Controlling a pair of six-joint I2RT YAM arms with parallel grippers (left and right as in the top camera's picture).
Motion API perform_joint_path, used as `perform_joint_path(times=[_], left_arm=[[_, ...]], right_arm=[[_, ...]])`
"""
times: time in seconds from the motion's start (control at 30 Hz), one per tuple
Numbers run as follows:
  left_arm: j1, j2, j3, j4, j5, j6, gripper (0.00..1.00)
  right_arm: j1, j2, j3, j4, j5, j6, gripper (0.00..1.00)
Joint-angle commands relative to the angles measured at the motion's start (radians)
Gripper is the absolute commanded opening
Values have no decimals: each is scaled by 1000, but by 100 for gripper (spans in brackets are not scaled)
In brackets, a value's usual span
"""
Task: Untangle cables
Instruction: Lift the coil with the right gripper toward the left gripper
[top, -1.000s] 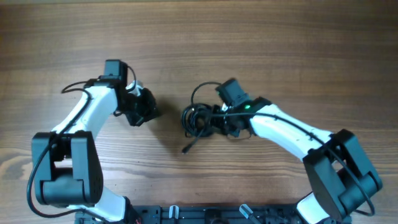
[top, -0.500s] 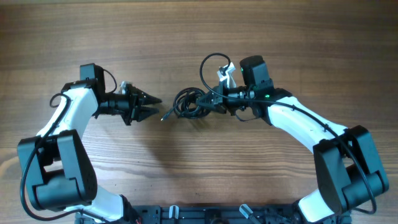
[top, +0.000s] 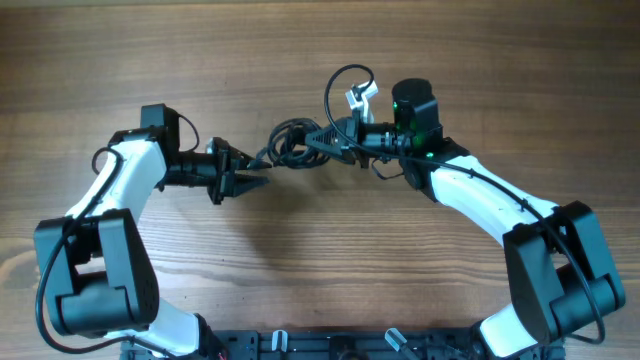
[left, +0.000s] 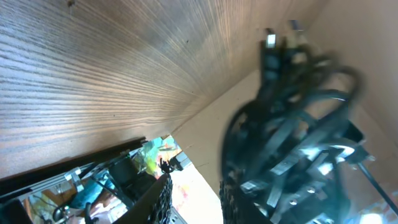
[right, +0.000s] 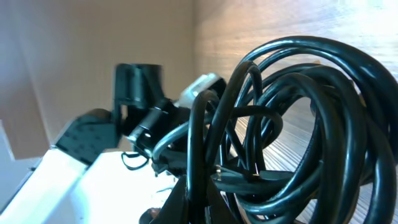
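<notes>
The left arm (top: 125, 180) and right arm (top: 480, 200) reach inward over the table (top: 320, 60). The right gripper (top: 320, 140) clenches the cables (top: 288, 148), bunched between the arms. The left gripper (top: 256, 172) points at them, jaws apart. The left wrist view shows a metal plug end (left: 270, 38) atop the bunch.

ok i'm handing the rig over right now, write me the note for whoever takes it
Right gripper: fingers shut on the cables, holding the bundle by its right side over the middle of the table.
Left gripper: fingers a little apart with nothing seen between them, tips at the bundle's left edge.
Done: bundle gripped on one side. No strand is pulled free; the cords sit in one knotted coil.
Left: probably close the left fingers on a loose end or an outer loop, draw it out against the right gripper's hold, then repeat cord by cord.
</notes>
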Motion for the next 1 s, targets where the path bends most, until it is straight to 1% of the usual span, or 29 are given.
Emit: perform_joint_path(times=[0.0, 0.17, 0.37, 0.57, 0.77, 0.97], left_arm=[[-5, -26, -1, -2, 24, -23, 28], [-5, -26, -1, 24, 24, -97, 31], [-5, -26, -1, 84, 23, -150, 32], [-5, -26, -1, 134, 20, -238, 32], [-6, -26, -1, 139, 21, -242, 32], [-36, -26, -1, 140, 21, -294, 32]], right_arm=[[0, -4, 5, 37, -24, 72, 4], [1, -4, 5, 37, -24, 72, 4], [1, -4, 5, 37, -29, 72, 4], [1, -4, 5, 37, -39, 72, 4], [1, -4, 5, 40, -39, 72, 4], [1, -4, 5, 67, -39, 73, 4]])
